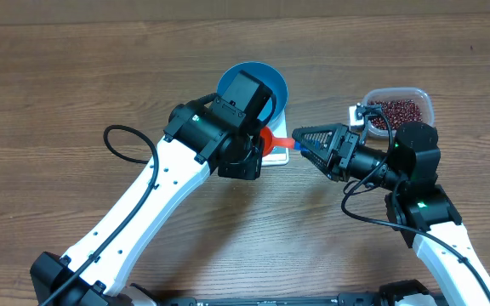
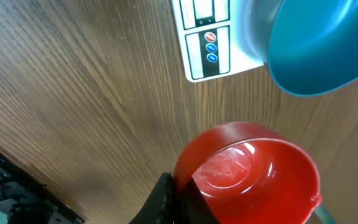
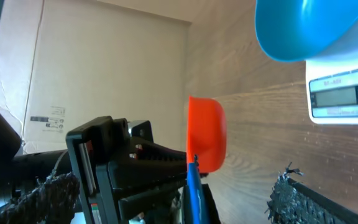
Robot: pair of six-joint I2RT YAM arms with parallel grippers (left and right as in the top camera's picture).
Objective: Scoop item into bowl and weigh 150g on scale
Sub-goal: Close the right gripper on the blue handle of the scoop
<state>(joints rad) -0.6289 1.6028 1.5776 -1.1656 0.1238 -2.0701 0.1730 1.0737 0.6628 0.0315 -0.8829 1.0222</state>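
L end effector (image 2: 173, 202) clamped on red scoop (image 2: 253, 171); handle axis left-right, tip toward wide-open R end effector (image 1: 303, 143). Blue bowl (image 1: 277, 85) on scale (image 2: 207, 46), just beyond scoop. Beans (image 1: 395, 110) in clear tub (image 1: 428, 102), far right.

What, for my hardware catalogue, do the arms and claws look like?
The left arm and right arm have white shells with black joints, and a black cable runs beside each. Green lights glow on the right arm. The right claw is black with ribbed triangular fingers; the left claw is black too.

White links (image 1: 156, 200), black joints (image 1: 215, 136), black cables (image 1: 122, 140), green lights (image 1: 421, 204).
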